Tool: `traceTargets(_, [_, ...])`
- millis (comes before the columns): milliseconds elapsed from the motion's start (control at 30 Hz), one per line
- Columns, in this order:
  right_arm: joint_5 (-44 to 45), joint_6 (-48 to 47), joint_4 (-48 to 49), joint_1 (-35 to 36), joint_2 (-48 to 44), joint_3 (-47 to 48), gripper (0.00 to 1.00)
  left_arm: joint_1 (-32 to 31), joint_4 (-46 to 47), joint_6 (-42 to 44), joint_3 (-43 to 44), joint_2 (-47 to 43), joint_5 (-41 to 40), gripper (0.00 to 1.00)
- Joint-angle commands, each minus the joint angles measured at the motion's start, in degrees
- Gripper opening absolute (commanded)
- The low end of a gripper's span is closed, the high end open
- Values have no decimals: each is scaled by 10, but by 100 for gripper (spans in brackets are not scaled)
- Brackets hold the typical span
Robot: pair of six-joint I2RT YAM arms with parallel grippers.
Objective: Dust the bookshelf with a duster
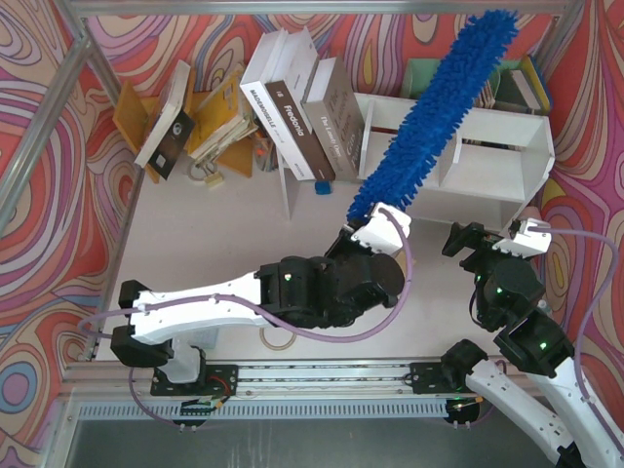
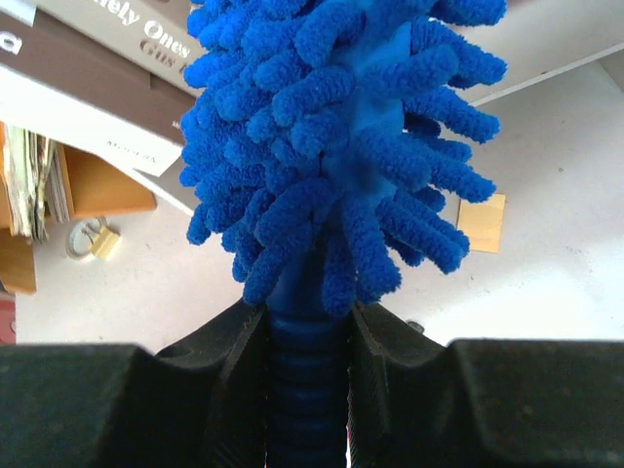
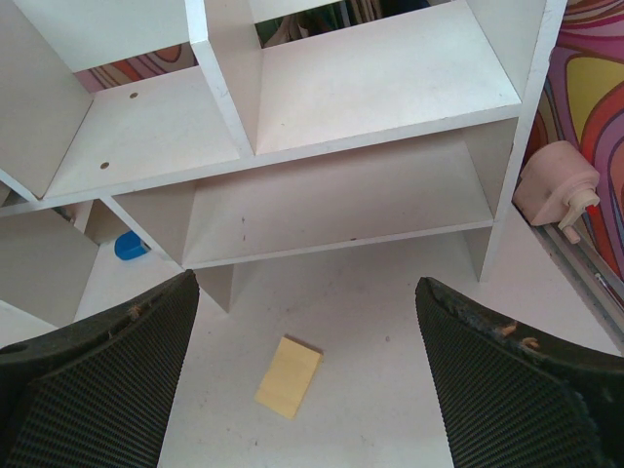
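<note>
The blue fluffy duster (image 1: 441, 105) is held by its ribbed blue handle (image 2: 306, 390) in my left gripper (image 1: 375, 224), which is shut on it. The duster slants up to the right, and its strands lie across the left part of the white bookshelf (image 1: 512, 127). In the left wrist view the duster head (image 2: 331, 127) fills the upper middle above my left gripper (image 2: 306, 336). My right gripper (image 1: 492, 239) is open and empty, just in front of the shelf's right part. In the right wrist view it (image 3: 307, 390) faces the shelf's tiers (image 3: 370, 88).
Leaning books (image 1: 292, 107) and a wooden organiser (image 1: 210, 117) stand left of the shelf. A yellow pad (image 3: 289, 376) lies on the table in front of the shelf. A pink object (image 3: 553, 185) sits at the shelf's right. A tape ring (image 1: 276, 338) lies near the left arm.
</note>
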Motion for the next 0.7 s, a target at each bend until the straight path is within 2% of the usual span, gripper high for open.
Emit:
traceTargets(0, [11, 1, 12, -2, 2, -2, 82, -27, -86, -166, -13, -13, -83, 0])
traceTargets(133, [10, 1, 11, -1, 3, -3, 82, -60, -166, -277, -29, -11, -96, 0])
traceTargets(400, [10, 1, 10, -2, 6, -3, 82, -97, -308, -469, -43, 21, -70, 0])
traceTargets(667, [13, 3, 8, -1, 6, -1, 82, -104, -252, -491, -97, 13, -28, 0])
